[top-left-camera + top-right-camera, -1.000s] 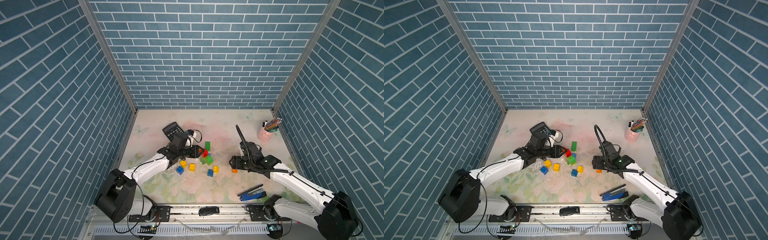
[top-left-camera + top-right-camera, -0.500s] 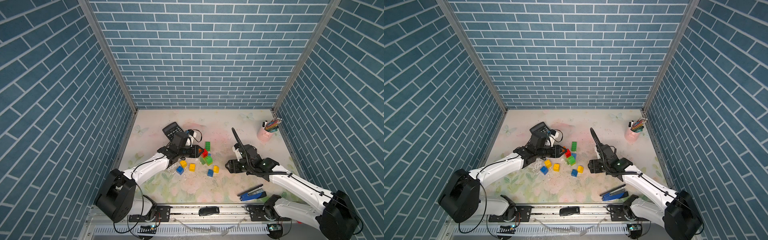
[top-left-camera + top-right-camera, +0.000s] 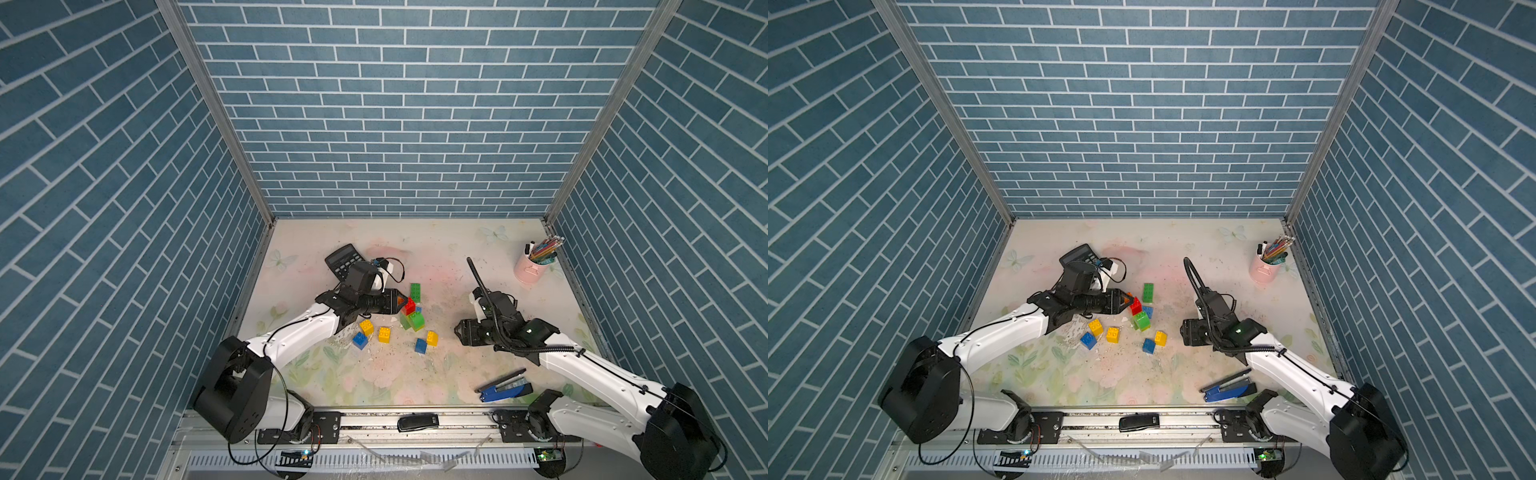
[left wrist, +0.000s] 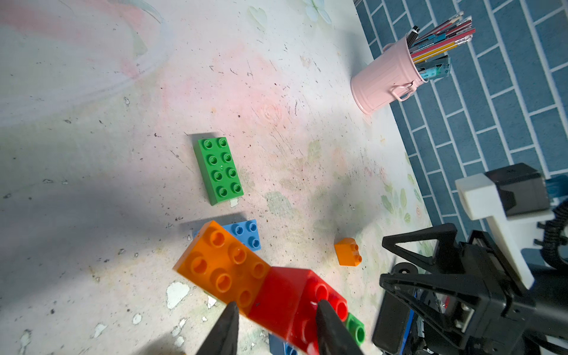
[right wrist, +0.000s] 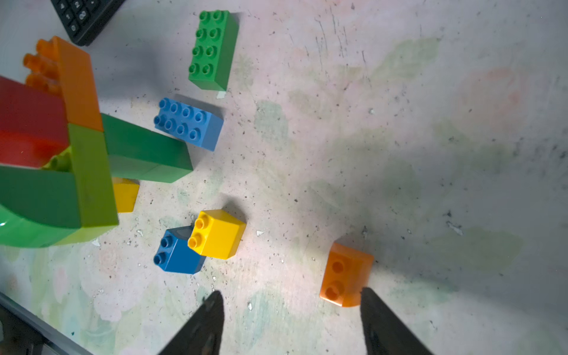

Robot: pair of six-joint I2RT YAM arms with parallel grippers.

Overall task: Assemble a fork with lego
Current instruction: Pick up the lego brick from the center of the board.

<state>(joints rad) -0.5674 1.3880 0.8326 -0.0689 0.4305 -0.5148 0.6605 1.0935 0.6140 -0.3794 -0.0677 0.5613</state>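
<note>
Joined red, orange and green lego piece (image 4: pixel 285 295) is being gripped by the left gripper (image 4: pixel 278 329), jaws narrow on its red part, at the middle of the table (image 3: pixel 436 257) near the calculator (image 3: pixel 343 259). Right gripper (image 5: pixel 289 322) is being shown wide open, empty. Small orange brick (image 5: pixel 345 275) is lying just beside one finger. Loose bricks (image 3: pixel 384 334) are lying scattered nearby.

Nothing reads clearly from here. The calculator (image 5: pixel 83 18) keys carry white marks (too blurred and cropped to name). The ruler (image 4: pixel 436 69) in the pink cup (image 4: pixel 384 83) has tiny print, illegible. The lego (image 4: pixel 218 170) studs show no readable mark.
</note>
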